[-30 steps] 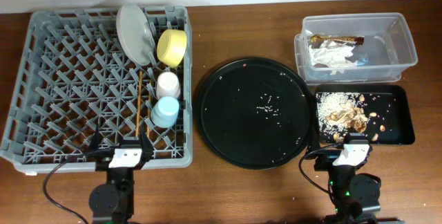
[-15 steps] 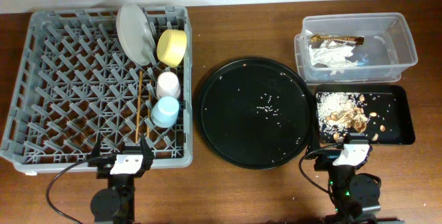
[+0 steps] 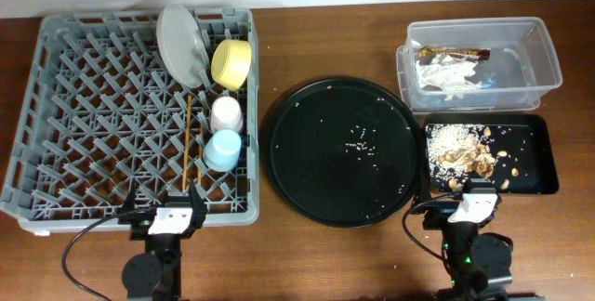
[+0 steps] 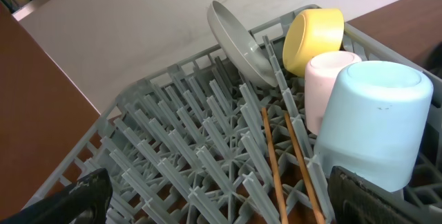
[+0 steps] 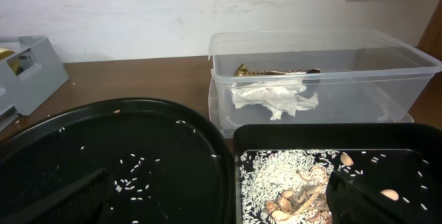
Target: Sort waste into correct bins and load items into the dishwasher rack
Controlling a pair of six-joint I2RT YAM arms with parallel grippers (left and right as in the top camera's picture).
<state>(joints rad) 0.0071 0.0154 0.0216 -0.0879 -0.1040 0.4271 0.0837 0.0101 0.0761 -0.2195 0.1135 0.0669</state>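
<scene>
The grey dishwasher rack (image 3: 84, 87) holds the grey plate (image 3: 178, 44), yellow bowl (image 3: 231, 62), pink cup (image 3: 226, 112), blue cup (image 3: 223, 149) and two chopsticks (image 3: 189, 143). They also show in the left wrist view: plate (image 4: 238, 41), bowl (image 4: 314, 37), pink cup (image 4: 324, 79), blue cup (image 4: 376, 120), chopsticks (image 4: 273, 165). The clear tub (image 3: 548, 55) holds white tissue (image 3: 448, 76) and a brown wrapper (image 3: 453, 54). The black tray (image 3: 544, 152) holds rice and food scraps (image 3: 460, 152). My left gripper (image 4: 221, 200) is open and empty at the rack's near edge. My right gripper (image 5: 221, 196) is open and empty near the tray.
A large round black tray (image 3: 316, 162) with scattered rice grains lies between the rack and the bins. Both arms (image 3: 163, 222) (image 3: 472, 210) sit at the table's front edge. The tub (image 5: 318, 79) and black tray (image 5: 276, 137) are straight ahead in the right wrist view.
The left arm has drawn back a little toward the front edge since a second ago. The right arm has not moved.
</scene>
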